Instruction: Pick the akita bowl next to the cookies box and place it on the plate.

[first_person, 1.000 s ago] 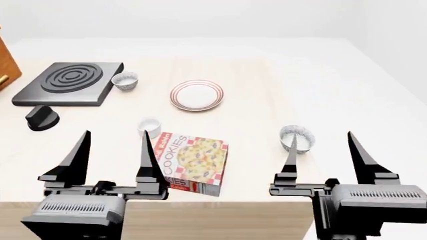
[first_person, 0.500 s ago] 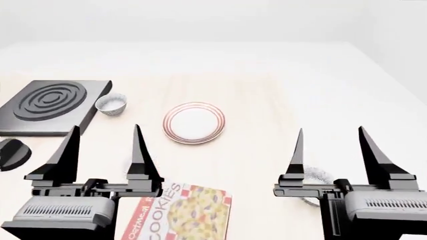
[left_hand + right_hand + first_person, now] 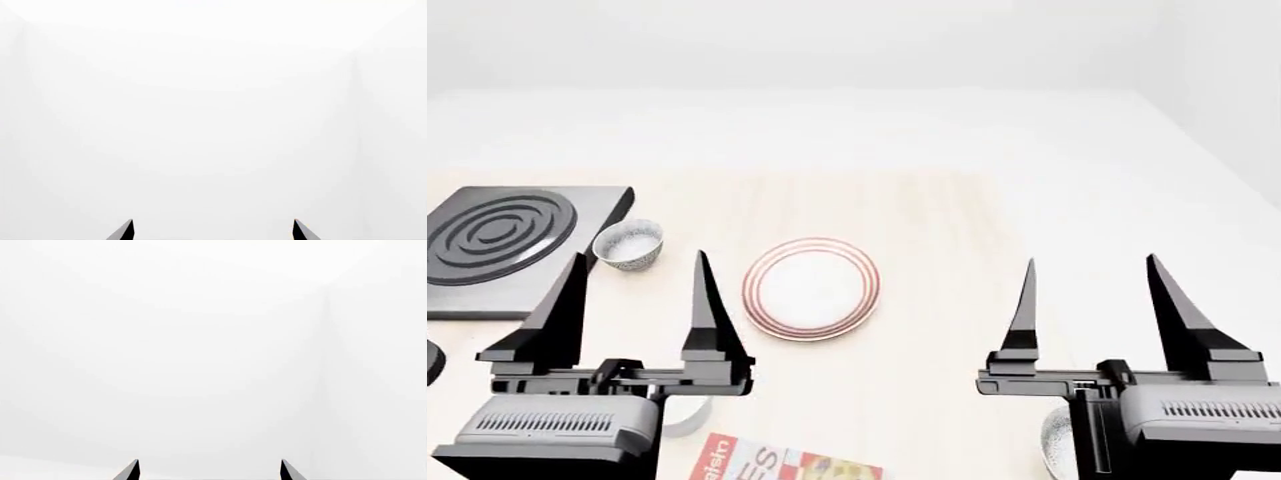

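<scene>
In the head view the plate (image 3: 811, 288), white with red rings, lies in the middle of the table. The cookies box (image 3: 777, 464) shows only its top edge at the bottom of the view. Right of it, the akita bowl (image 3: 1053, 441) peeks out from behind my right gripper's body, with only its speckled left rim visible. My left gripper (image 3: 641, 258) and right gripper (image 3: 1092, 262) both stand open and empty, held above the near table, fingers pointing away. Both wrist views show only white wall past the open left gripper (image 3: 213, 222) and right gripper (image 3: 210, 462).
A second speckled bowl (image 3: 629, 243) sits beside the black stove plate (image 3: 507, 230) at the left. A plain white cup (image 3: 689, 416) is partly hidden behind my left gripper. A black knob (image 3: 431, 360) shows at the left edge. The table's right edge runs past my right gripper.
The head view has shifted, so everything on the table slid down the picture. The cookies box and akita bowl are now nearly out at the bottom. Both grippers stay open.
</scene>
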Controlling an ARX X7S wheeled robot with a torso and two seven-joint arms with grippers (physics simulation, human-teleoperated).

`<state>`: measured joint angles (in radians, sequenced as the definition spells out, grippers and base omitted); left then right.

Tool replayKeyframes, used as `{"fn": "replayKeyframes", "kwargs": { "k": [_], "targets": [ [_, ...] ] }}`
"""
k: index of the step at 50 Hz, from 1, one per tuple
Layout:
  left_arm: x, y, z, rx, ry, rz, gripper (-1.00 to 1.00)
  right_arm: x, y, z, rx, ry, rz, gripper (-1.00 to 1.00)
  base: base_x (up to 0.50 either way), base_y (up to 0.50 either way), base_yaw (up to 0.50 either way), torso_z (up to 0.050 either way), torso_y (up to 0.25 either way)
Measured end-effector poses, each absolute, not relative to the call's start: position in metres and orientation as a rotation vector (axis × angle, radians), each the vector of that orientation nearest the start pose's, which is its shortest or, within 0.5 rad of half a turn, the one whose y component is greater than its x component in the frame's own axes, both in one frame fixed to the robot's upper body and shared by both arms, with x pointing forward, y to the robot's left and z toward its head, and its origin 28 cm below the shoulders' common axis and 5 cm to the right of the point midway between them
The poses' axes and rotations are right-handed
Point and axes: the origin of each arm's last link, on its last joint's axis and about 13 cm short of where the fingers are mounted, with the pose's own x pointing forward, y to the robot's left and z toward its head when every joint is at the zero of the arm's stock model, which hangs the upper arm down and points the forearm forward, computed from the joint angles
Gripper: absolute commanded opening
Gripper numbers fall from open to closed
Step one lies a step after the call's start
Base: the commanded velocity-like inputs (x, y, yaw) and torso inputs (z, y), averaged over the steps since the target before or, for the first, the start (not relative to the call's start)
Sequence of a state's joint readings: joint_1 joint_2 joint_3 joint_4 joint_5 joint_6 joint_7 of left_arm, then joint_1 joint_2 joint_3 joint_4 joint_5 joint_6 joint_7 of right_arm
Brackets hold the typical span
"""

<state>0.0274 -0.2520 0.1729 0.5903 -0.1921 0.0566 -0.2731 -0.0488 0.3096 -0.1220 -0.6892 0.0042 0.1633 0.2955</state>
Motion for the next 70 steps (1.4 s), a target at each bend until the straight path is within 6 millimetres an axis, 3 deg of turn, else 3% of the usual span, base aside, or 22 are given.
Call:
{"fn": "replayKeyframes", "kwargs": {
  "k": [32,43,53,62,70],
  "targets": [
    [0.186,0.205,0.128,-0.081,-0.547,-0.032,1.0,0.18,-0.116,0.13,-0.169,-0.463,-0.069,1.0,0.06,0.14,0.0,0.0,0.0],
    [0.186,0.205,0.128,-0.086,-0.541,-0.036,1.0,0.18,-0.121,0.137,-0.16,-0.381,-0.027,1.0,0.0,0.0,0.0,0.0,0.0],
    [0.186,0.202,0.124,-0.095,-0.525,-0.059,1.0,0.177,-0.142,0.176,-0.229,-0.252,0.05,1.0,0.0,0.0,0.0,0.0,0.0],
    [0.189,0.196,0.121,-0.103,-0.511,-0.083,1.0,0.181,-0.166,0.211,-0.337,0.009,0.121,1.0,0.0,0.0,0.0,0.0,0.0],
    [0.192,0.193,0.119,-0.114,-0.499,-0.082,1.0,0.181,-0.204,0.241,-0.516,0.235,0.037,1.0,0.0,0.0,0.0,0.0,0.0]
  ]
}}
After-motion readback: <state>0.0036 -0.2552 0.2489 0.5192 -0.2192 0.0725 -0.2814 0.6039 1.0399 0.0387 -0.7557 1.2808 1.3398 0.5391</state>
